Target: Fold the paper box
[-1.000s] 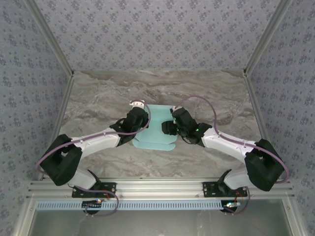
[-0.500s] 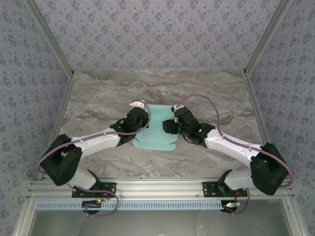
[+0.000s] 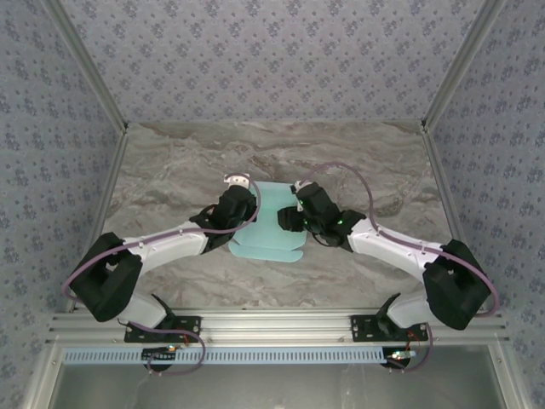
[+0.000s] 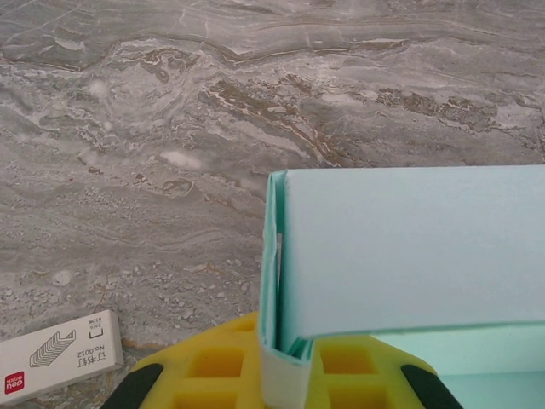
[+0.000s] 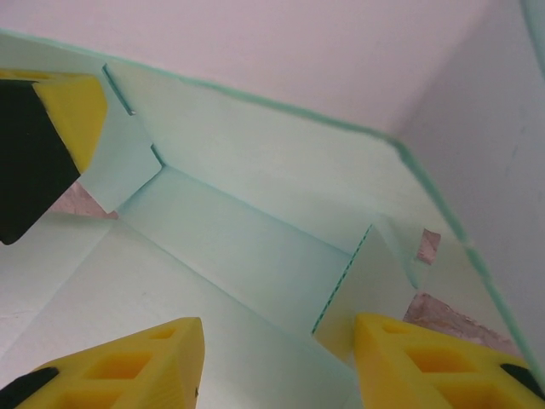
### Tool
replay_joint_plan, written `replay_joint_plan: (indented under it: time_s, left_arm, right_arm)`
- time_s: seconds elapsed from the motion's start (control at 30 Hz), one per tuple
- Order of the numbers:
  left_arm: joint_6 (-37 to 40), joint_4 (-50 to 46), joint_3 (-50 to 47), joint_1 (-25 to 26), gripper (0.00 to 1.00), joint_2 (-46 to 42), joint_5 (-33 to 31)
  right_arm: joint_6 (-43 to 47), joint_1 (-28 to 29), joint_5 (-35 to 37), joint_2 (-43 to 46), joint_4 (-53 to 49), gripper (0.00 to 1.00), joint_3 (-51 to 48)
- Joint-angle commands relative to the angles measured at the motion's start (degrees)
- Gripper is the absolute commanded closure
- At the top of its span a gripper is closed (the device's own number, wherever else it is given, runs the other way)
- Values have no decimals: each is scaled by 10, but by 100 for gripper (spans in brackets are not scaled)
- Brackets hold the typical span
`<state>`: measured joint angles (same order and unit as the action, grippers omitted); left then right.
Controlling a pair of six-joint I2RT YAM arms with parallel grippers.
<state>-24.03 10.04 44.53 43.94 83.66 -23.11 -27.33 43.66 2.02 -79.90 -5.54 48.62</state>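
Pinching the paper box by its left wall, midway across the table, the left gripper stands clamped; the right gripper hangs jaws apart over the inner fold. Best close squarely on the right flap along its crease, left hold unmoved.

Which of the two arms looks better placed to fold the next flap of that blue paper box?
Probably right: the right end effector stands open inside the paper box, free to push a flap. The left end effector is shut on the box's folded edge, steadying it.
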Motion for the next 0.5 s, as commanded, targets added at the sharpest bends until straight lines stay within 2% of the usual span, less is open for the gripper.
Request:
replay_joint_plan:
  time_s: [0.0, 0.23, 0.47]
  left_arm:
    - [-4, 14, 9, 5, 100, -21, 21]
    - [-4, 16, 6, 5, 100, -21, 21]
    - [-4, 16, 1, 4, 100, -24, 11]
  right_arm:
    - [10, 6, -29, -19, 26, 50, 24]
    - [2, 8, -30, -40, 26, 51, 23]
    - [9, 6, -36, -22, 19, 51, 20]
